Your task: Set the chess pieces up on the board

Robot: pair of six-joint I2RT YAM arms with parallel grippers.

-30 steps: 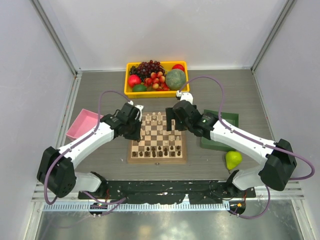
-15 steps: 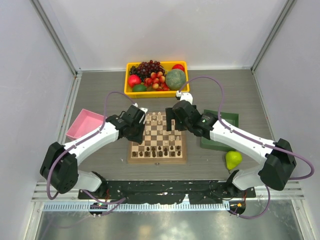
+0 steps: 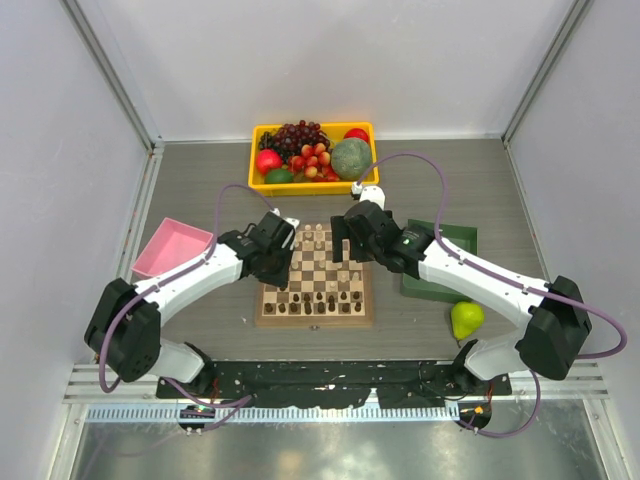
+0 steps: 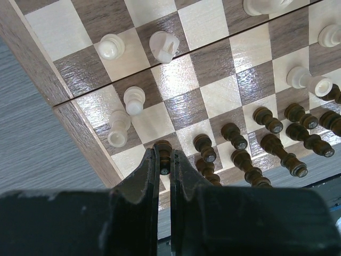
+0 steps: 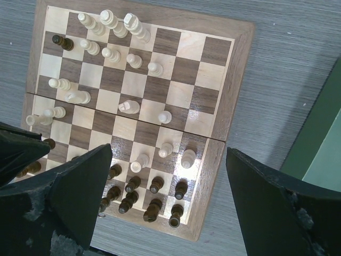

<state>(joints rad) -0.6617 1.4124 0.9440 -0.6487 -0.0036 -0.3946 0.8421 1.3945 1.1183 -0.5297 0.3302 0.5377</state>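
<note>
Text check | I can read no lettering, number, brand or sign in any of my 3 views | board (image 5: 238,80) border shows plain wood, no square labels legible to me.

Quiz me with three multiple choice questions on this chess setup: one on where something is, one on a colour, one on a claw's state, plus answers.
1. Where is the pear? A in the yellow bin; B in the pink tray; C on the table by the green tray.
2. What colour is the piece in the left claw? A cream; B dark brown; C red.
3. How is the right claw? A wide open; B shut on a cream piece; C shut on the pear.
Answers: C, it lies on bare tabletop beside that tray; B, a dark pawn sits pinched there; A, its fingers stand far apart, holding nothing.
</note>
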